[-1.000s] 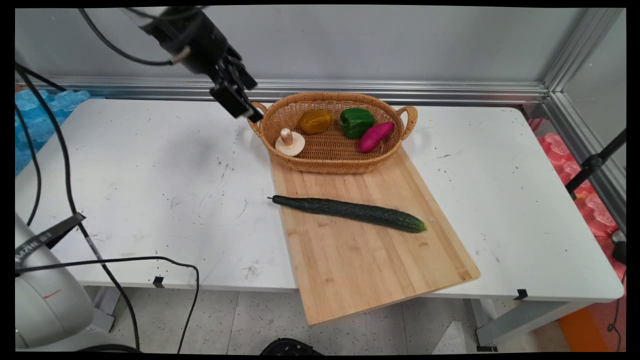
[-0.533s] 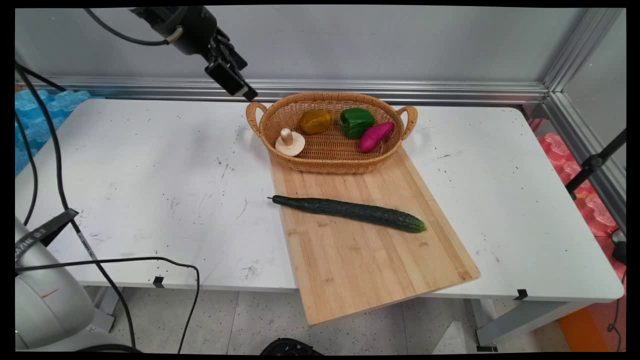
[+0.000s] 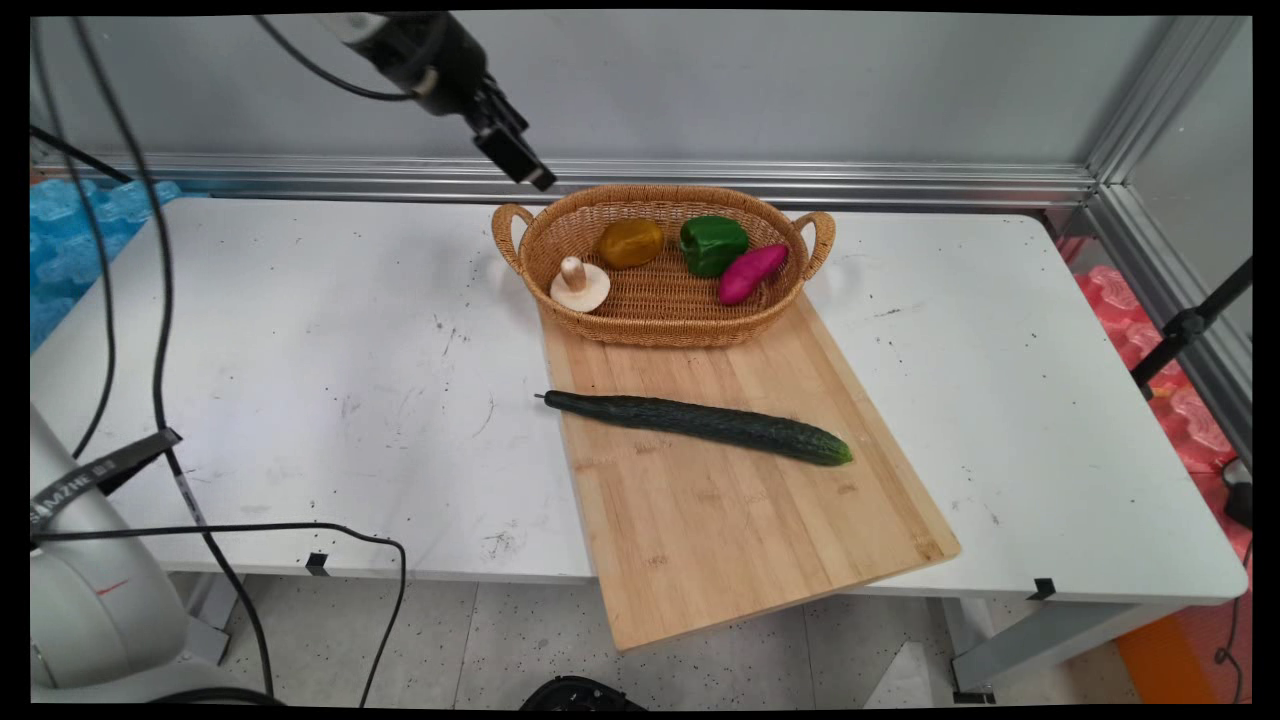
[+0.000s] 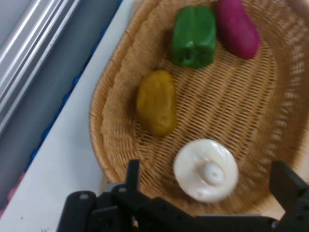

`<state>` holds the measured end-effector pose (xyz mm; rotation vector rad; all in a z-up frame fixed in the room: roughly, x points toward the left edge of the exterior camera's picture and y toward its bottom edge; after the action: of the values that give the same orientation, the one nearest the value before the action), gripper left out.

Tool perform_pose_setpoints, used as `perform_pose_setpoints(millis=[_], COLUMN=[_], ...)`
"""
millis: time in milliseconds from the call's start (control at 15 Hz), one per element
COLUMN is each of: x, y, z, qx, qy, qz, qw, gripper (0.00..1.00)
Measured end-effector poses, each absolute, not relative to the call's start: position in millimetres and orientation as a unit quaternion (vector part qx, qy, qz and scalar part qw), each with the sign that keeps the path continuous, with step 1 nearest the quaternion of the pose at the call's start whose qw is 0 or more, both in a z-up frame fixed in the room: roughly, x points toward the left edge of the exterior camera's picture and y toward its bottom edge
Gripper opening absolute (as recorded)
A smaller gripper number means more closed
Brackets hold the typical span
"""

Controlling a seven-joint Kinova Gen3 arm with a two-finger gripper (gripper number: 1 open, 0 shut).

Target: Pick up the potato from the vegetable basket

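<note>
Gripper (image 3: pixel 520 165) hangs above basket (image 4: pixel 111 145) left-rear rim, jaws wide apart, holding nothing. Mushroom (image 4: pixel 206 170) sits in basket, below jaws, potato (image 4: pixel 157 101) beside it. Risk: descent clips wicker rim, shoves basket along board (image 3: pixel 740 500).

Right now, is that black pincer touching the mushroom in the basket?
Apart. In the main view the pincer hangs in the air above the basket's rim, well above the mushroom. The hand view shows its open fingers empty, with the mushroom lying far below.
</note>
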<state>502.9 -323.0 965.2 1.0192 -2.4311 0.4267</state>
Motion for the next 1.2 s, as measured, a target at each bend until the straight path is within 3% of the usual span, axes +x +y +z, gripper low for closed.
perform_pose_setpoints(millis=[533,1200], x=[474,446], y=[-396,-455], z=[890,819], qx=[0.384,0.383], qy=[-0.885,-0.896], qz=[0.151,0.118], qw=[0.217,0.192], gripper=[1.00,1.00])
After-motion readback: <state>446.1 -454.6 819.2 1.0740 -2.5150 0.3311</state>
